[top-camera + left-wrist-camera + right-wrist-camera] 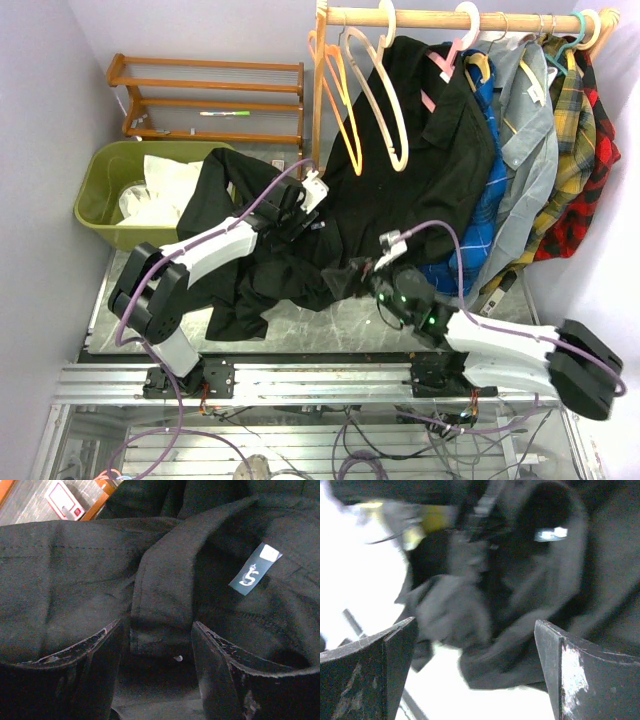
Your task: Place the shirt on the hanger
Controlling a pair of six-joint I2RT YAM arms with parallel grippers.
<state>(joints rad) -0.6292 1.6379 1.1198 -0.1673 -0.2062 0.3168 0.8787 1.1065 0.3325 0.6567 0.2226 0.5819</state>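
Overhead, the grey metal bench (340, 325) sits in a narrow, pale-walled corner. Most of it is covered by the shirt (290, 280), which spreads from under both arms up toward the wooden rail (440, 17). Beyond the left pincer (308, 222), up on that rail, hangs the hanger (398, 160) with black cloth behind it; whether that cloth is on it cannot be made out. Well off to the left pincer's left stands a green tub (95, 205) of white cloth, with a wooden rack (205, 95) behind it.

In the left wrist view the fingers (85, 680) stand partway apart. A flat band of shirt fills the gap, and a label (255, 570) lies just to the right; whether they pinch the band I cannot tell. The right pincer (352, 278) gapes wide with nothing between its fingers (590, 680) and crumpled shirt just ahead. That view is blurred and washed out at the left.
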